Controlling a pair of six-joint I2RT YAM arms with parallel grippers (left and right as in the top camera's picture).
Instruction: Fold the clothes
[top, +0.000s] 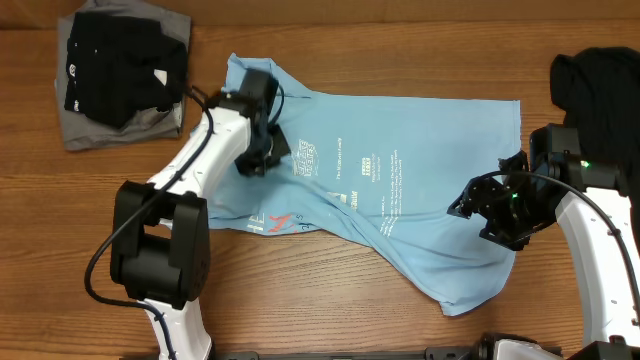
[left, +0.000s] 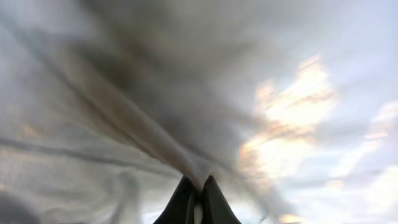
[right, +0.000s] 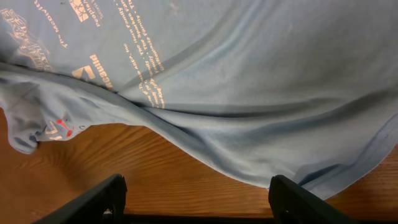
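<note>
A light-blue T-shirt (top: 420, 150) with white and pink-red lettering lies spread and rumpled across the wooden table. My left gripper (top: 258, 158) is raised above its left part, shut on a pinch of the fabric; in the left wrist view its fingertips (left: 186, 193) meet with cloth (left: 155, 93) bunched between them. My right gripper (top: 480, 212) hovers at the shirt's right lower edge, open. In the right wrist view its fingers (right: 99, 199) stand wide apart over bare wood, the shirt's hem (right: 249, 168) just beyond them.
A black garment on a grey one (top: 120, 70) lies folded at the back left. Another black garment (top: 600, 80) is heaped at the back right, close behind my right arm. Bare wood (top: 330, 290) shows along the front.
</note>
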